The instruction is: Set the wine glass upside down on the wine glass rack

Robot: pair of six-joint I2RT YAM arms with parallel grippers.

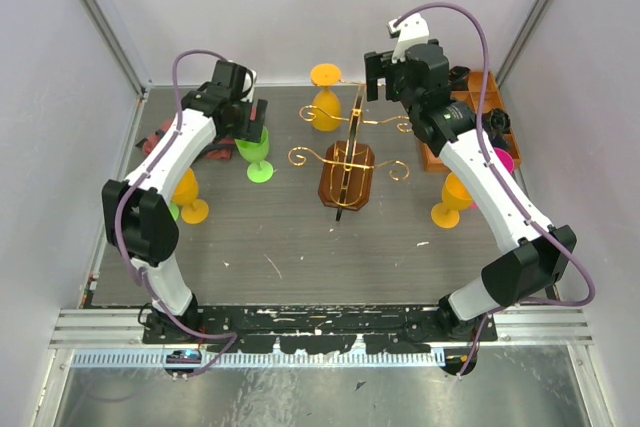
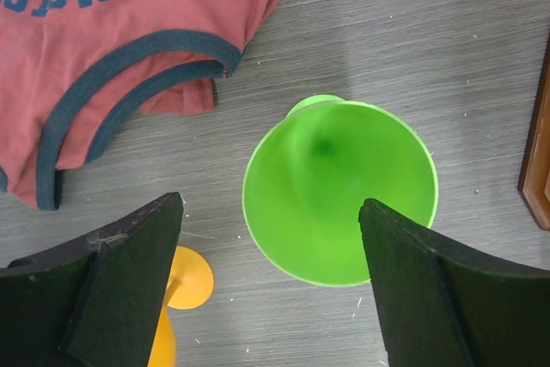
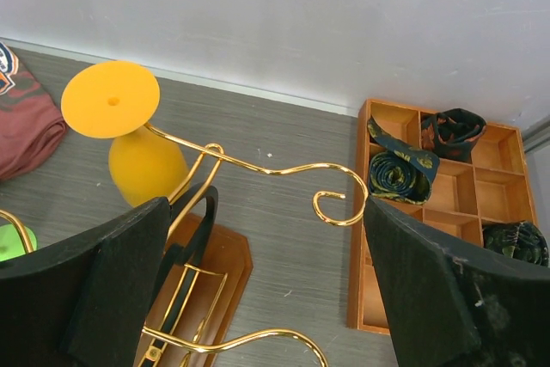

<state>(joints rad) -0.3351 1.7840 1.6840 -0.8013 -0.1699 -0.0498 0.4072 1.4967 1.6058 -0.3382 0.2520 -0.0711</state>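
White left arm (image 1: pixel 150 217) and right arm (image 1: pixel 500 197) rise from the grey counter's (image 1: pixel 300 247) near edge in the top view. Gold curly-wire wine glass rack (image 1: pixel 345 175) on a brown octagonal base stands centrally; an orange plastic wine glass (image 1: pixel 325 112) hangs inverted on its far arm.

Left wrist view: left gripper (image 2: pixel 271 212) fingers spread, empty, above the upright green plastic wine glass (image 2: pixel 339 191), between rack and left edge; red shirt (image 2: pixel 112 49) adjacent.

Right wrist view: right gripper (image 3: pixel 266 208) fingers spread, empty, over the rack; compartmented wooden tray (image 3: pixel 398 119) by the far right corner.

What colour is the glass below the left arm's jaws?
The glass is bright green, clearest in the left wrist view.
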